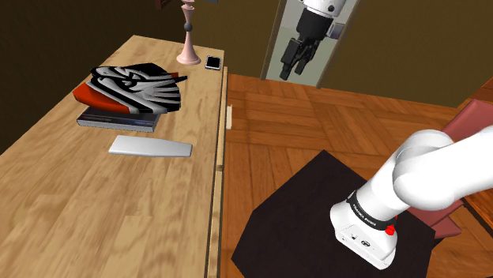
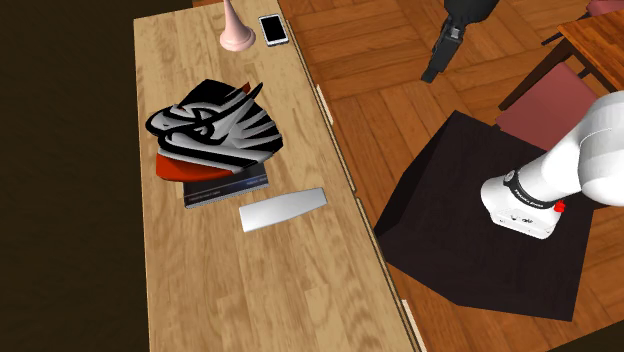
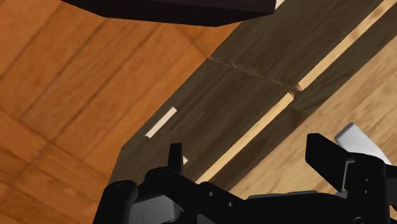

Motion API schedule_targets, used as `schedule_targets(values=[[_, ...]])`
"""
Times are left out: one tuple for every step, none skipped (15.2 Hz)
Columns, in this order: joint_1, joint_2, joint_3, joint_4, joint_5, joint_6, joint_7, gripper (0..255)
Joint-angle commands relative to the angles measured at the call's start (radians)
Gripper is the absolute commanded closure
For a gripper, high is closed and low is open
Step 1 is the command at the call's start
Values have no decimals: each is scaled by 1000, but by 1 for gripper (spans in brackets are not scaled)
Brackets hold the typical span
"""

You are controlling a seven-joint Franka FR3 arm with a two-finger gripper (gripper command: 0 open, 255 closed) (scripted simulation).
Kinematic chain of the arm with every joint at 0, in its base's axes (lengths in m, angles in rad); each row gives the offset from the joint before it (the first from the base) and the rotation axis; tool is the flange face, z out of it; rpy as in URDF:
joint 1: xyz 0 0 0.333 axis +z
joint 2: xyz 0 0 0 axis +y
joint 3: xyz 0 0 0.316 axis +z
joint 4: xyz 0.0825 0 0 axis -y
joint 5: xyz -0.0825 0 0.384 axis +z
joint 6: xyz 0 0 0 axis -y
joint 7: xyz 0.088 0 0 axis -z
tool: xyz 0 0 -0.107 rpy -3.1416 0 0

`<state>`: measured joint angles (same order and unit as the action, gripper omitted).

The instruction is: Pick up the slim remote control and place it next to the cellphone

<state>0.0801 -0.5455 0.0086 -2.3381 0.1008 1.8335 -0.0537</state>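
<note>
While it lies flat, slim grey remote

Table: pale wood, visible grain, matt. Floor: reddish parquet wood, smooth. Remote: plain light grey, smooth, material unclear. Stand: flat matt black. Arm: smooth white, soft sheen. Gripper: black, dull.

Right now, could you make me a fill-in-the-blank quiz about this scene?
The slim remote on the table is coloured ___. The cellphone lies beside a ___ candlestick. The black gripper, holding nothing, is ___. Missing words: grey; pink; open.
</note>
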Motion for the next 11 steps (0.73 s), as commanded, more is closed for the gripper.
schedule_targets(values=[[22,61,22,27,5,35,-9,0],[32,91,32,40,7,52,-14,0],[42,122,42,54,8,68,-19,0],[52,153,53,69,9,83,-23,0],[61,183,64,84,8,98,-27,0],[70,214,74,100,8,112,-31,0],[79,245,85,117,6,125,-35,0],[87,275,96,135,4,138,-38,0],[96,306,106,153,1,150,-41,0],[104,337,117,172,-3,161,-43,0],[113,367,128,191,-8,172,-45,0]])
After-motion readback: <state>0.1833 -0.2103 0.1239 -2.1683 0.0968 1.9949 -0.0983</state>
